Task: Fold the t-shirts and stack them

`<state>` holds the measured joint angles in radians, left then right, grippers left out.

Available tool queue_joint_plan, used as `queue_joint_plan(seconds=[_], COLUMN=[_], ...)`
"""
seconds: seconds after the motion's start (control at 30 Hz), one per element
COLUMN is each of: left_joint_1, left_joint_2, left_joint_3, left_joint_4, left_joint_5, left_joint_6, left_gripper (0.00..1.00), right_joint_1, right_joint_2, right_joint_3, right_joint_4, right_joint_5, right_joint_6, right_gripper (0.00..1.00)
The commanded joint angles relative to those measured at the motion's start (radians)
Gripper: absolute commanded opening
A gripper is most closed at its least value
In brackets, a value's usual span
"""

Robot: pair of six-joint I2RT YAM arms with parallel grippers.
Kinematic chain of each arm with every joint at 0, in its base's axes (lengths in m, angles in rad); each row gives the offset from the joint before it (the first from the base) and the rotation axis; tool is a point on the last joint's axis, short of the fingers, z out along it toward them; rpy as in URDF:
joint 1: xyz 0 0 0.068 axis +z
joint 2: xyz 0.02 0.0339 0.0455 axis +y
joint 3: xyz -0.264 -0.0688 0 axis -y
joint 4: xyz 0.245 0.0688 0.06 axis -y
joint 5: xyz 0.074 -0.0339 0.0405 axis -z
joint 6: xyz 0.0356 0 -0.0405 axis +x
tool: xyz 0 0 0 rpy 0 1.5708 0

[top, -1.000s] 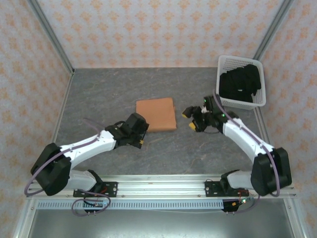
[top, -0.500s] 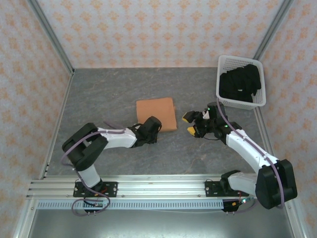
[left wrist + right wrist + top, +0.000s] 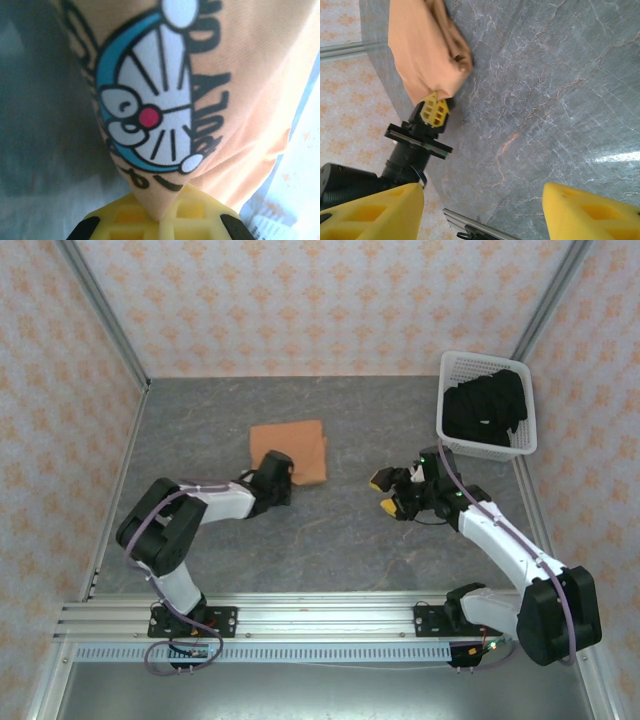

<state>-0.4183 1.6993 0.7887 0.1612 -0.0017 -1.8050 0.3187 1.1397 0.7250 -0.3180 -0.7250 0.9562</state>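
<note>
The orange-tan t-shirt (image 3: 295, 445) lies folded left of the table's middle. My left gripper (image 3: 277, 470) is shut on its near edge. In the left wrist view the cloth with its blue-and-white cartoon print (image 3: 150, 100) runs down to a point pinched in the gripper (image 3: 161, 216), between its yellow fingers (image 3: 200, 215). The right wrist view shows the shirt (image 3: 427, 50) folded and lying on the table, its edge in the left gripper (image 3: 434, 111). My right gripper (image 3: 383, 492) stands open over bare table to the shirt's right, its gripper (image 3: 482, 210) holding nothing. Black t-shirts (image 3: 485, 408) lie piled in the basket.
The white lattice basket (image 3: 480, 357) stands at the back right corner, close behind the right arm. Patterned walls with metal posts close off the back and both sides. A metal rail (image 3: 320, 615) runs along the near edge.
My left gripper has shut on the orange-tan shirt's near edge and drawn it left and back from the table's middle. The right arm has hardly moved.
</note>
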Motion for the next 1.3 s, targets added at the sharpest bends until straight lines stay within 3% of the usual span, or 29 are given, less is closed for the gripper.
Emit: queue_joint_plan(seconds=[0.0,0.17,0.43,0.57,0.77,1.0,1.07,1.17,1.2,1.23,1.27], left_joint_1=[0.146,0.374,0.591,0.647,0.675,0.674,0.673,0.669,0.664,0.657,0.650], left_joint_2=[-0.044,0.048,0.313,0.433,0.545,0.548,0.514,0.406,0.349,0.289,0.236], left_joint_3=[-0.004,0.142,0.502,0.700,0.874,0.855,0.830,0.777,0.752,0.729,0.710], left_joint_4=[-0.071,-0.149,-0.300,-0.388,-0.426,-0.354,-0.348,-0.365,-0.387,-0.409,-0.434], left_joint_5=[0.077,0.250,0.354,0.373,0.405,0.425,0.427,0.406,0.381,0.353,0.326], left_joint_6=[0.247,0.515,0.785,0.860,0.865,0.792,0.792,0.829,0.851,0.876,0.903], left_gripper=[0.00,0.00,0.00,0.00,0.00,0.00,0.12,0.48,0.63,0.91,1.00], right_joint_1=[-0.005,-0.005,-0.005,-0.005,-0.005,-0.004,-0.004,-0.005,-0.005,-0.005,-0.005], right_joint_2=[0.009,0.038,0.166,0.219,0.278,0.303,0.282,0.225,0.208,0.190,0.173], right_joint_3=[0.046,0.070,0.157,0.211,0.263,0.303,0.310,0.316,0.321,0.328,0.335], right_joint_4=[-0.020,0.002,0.008,-0.005,-0.018,-0.003,0.022,0.074,0.084,0.090,0.095], right_joint_5=[0.015,0.013,0.009,0.010,0.008,0.013,0.028,0.080,0.099,0.118,0.137], right_joint_6=[-0.032,-0.034,-0.056,-0.072,-0.088,-0.100,-0.107,-0.117,-0.122,-0.127,-0.131], right_gripper=[0.64,0.64,0.63,0.63,0.63,0.64,0.64,0.66,0.67,0.67,0.68])
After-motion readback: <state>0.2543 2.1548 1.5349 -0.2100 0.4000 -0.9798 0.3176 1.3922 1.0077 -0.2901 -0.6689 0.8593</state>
